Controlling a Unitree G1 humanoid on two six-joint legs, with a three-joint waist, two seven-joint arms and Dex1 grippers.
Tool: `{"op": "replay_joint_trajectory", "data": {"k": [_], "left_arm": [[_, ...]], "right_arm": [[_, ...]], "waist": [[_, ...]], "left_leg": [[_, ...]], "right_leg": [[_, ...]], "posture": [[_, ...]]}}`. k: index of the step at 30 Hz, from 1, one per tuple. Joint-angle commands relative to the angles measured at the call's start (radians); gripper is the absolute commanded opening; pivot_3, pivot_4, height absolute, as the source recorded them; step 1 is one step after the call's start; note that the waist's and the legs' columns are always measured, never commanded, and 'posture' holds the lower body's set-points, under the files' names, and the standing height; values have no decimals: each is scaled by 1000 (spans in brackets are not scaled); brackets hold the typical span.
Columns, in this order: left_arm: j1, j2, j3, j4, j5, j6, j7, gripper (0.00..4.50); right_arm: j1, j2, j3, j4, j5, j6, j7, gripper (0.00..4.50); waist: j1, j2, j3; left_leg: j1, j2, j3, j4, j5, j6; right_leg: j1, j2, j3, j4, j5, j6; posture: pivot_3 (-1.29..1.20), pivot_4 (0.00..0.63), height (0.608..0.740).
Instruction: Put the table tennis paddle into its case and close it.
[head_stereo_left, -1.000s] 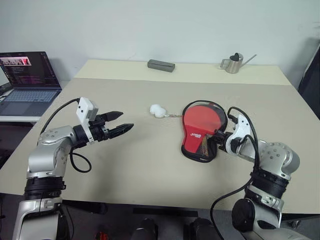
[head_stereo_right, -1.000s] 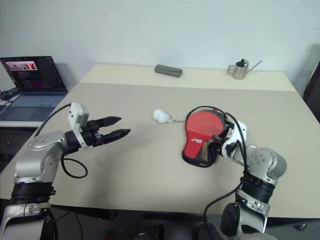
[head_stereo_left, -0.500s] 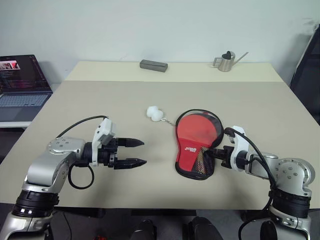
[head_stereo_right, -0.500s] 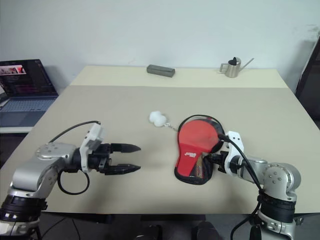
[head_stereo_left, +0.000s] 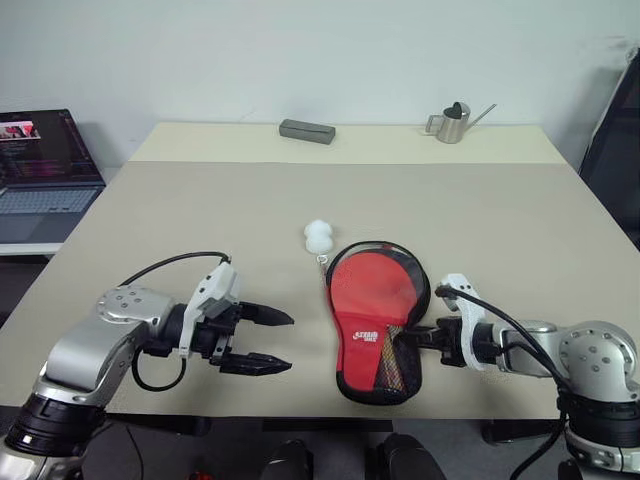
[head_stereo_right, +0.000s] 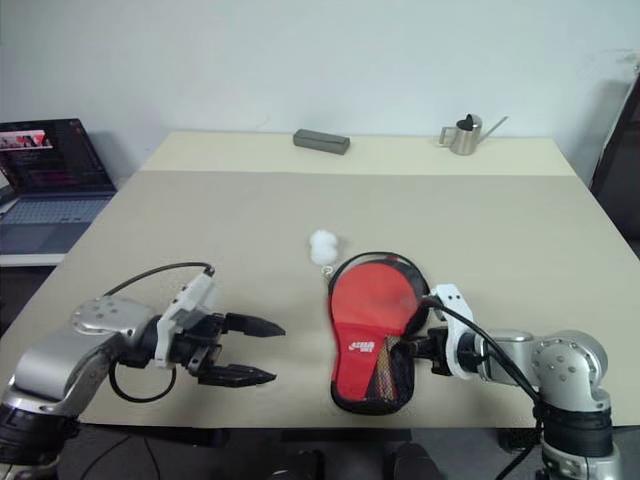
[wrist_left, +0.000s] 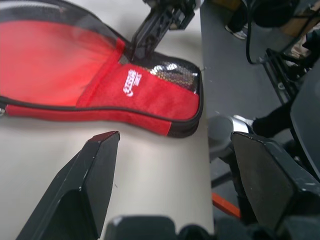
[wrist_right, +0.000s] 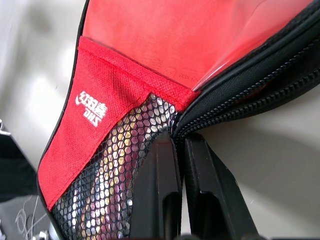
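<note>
While the case (head_stereo_left: 375, 320) lies red side up near the front edge of the table (head_stereo_left: 150, 210), the right gripper (head_stereo_left: 412, 337) is pinched shut on its zipper edge beside the mesh panel. Left gripper (head_stereo_left: 268, 341) hovers spread wide, well apart from the case.

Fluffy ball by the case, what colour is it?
The fluffy ball is white, clearest in the left eye view.

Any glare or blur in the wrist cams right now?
Left wrist view: glare patch on the mesh panel of the case; the near left claw fingers are soft-focus. Right wrist view: table washed bright and blurred; mesh and zip sharp where the right claw pinches the case edge.
</note>
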Motion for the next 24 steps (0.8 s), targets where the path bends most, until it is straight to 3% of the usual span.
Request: {"op": "replay_joint_trajectory", "data": {"k": [1, 11, 17, 20, 24], "left_arm": [[3, 18, 1, -47, -25, -1, -20, 3896], [-14, 12, -13, -39, -18, -4, -7, 3896], [-1, 5, -13, -53, -20, -4, 9, 3896], [2, 0, -11, -52, -21, -8, 19, 3896], [3, -12, -16, -52, -17, -15, 29, 3896]], "right_arm": [[17, -14, 16, -44, 78, 17, 4, 39], [-1, 63, -16, -7, 32, 17, -91, 39], [-9, 137, -119, -19, -64, 13, -238, 1741], [-9, 131, -166, -31, -30, 17, -265, 2683], [-36, 107, -210, -36, 25, 17, -270, 2683]], "waist": [[1, 0, 0], [0, 0, 0], [-1, 0, 0], [5, 0, 0], [16, 0, 0]], "left_leg": [[0, 0, 0, 0, 0, 0], [1, 1, 0, 0, 0, 0], [2, 3, 1, 0, 0, 0], [2, 4, 0, 1, 0, 0], [1, 3, 1, 2, 0, 0]], "right_leg": [[0, 0, 0, 0, 0, 0], [0, 1, 0, 0, -1, 1], [0, 5, 2, 1, -2, 2], [1, 5, 1, 1, -1, 2], [0, 4, 2, 0, -1, 3]], "posture": [[0, 150, 740], [0, 150, 740], [0, 150, 740], [0, 150, 740], [0, 150, 740]]}}
